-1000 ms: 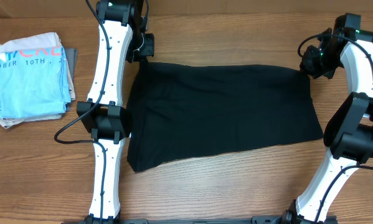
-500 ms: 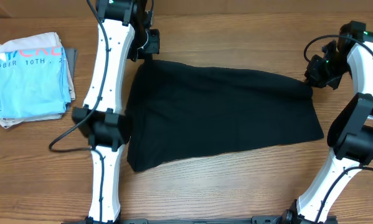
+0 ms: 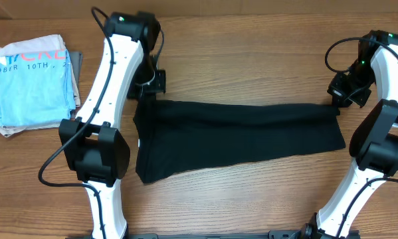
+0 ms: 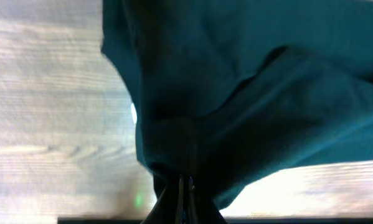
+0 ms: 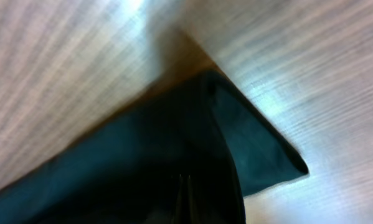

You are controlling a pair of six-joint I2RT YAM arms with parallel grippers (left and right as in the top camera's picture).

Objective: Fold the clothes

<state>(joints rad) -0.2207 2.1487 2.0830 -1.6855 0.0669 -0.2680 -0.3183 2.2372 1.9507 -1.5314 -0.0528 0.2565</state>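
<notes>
Black T-shirt (image 3: 238,136) pinched by left fingers (image 4: 174,202) and right fingers (image 5: 181,199), folded light-blue shirt (image 3: 32,83) lying well apart.

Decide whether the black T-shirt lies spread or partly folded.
Partly folded: left gripper and right gripper each pinch a far corner of the black T-shirt above its lower layer.

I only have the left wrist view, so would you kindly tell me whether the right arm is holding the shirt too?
Observer: Yes; the right gripper has its jaws shut on the black T-shirt's far right corner.
Operator: Thank you. How does the shirt lie overall?
Observer: As a wide band across the table, its far edge held between the left gripper and the right one.
Operator: Is anything else nearby?
Observer: A folded light-blue T-shirt lies at the table's left end, apart from the black one.
</notes>
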